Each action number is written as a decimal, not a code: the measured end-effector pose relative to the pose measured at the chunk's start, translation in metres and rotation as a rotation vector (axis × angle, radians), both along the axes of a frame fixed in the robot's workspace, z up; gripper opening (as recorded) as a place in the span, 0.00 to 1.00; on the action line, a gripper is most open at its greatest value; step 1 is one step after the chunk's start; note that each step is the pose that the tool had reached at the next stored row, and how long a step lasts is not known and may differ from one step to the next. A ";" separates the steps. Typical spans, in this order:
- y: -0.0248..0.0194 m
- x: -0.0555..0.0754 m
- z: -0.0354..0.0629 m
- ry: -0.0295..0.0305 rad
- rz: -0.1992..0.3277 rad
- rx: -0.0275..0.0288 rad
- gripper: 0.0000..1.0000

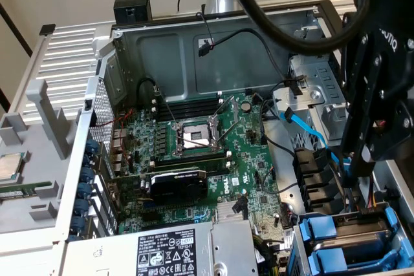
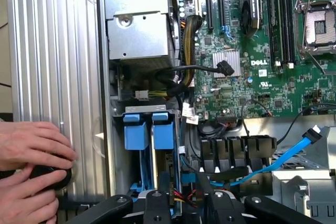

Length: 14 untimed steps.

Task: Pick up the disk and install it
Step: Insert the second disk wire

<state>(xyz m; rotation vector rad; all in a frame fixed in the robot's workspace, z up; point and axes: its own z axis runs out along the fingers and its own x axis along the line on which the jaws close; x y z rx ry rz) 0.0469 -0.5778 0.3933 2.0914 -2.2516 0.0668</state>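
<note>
Two blue carriers: side by side in the drive bay, at the case corner beside the power supply
disk: seated in the bay in one of those carriers, the one closer to the gap between the jaws; seen edge-on, so it shows a blue plastic front and a thin grey metal edge running back from it
disk label: not visible from either camera
gripper: black, straight over the bay, jaws partly spread with red and yellow wires showing through the gap; nothing clamped between them
fingers: just beside the disk's carrier; can't tell if they touch it
arm pose: in the exterior view the gripper comes down steeply on that view's right, tips low inside the case just above the bay
blue data cable: loose, runs past the black connector row near the gripper
person's hands: outside the case on its ribbed grey panel, both around a black round object; what it is can't be made out
power supply: grey box just beyond the bay, black label on top
motherboard: farther in, CPU socket open
cut off: gripper body and arm run out of frame in the exterior view; bay interior is dark
</note>
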 end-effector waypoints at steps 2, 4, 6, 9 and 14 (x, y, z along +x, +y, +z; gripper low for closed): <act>0.0002 0.000 -0.0030 0.0018 -0.002 -0.0013 0.33; 0.0002 0.000 -0.0061 0.0045 -0.003 -0.0019 0.33; 0.0002 0.000 -0.0089 0.0094 -0.004 -0.0019 0.33; 0.0002 0.000 -0.0121 0.0236 -0.006 -0.0018 0.33; 0.0002 0.000 -0.0153 0.0378 -0.009 -0.0018 0.33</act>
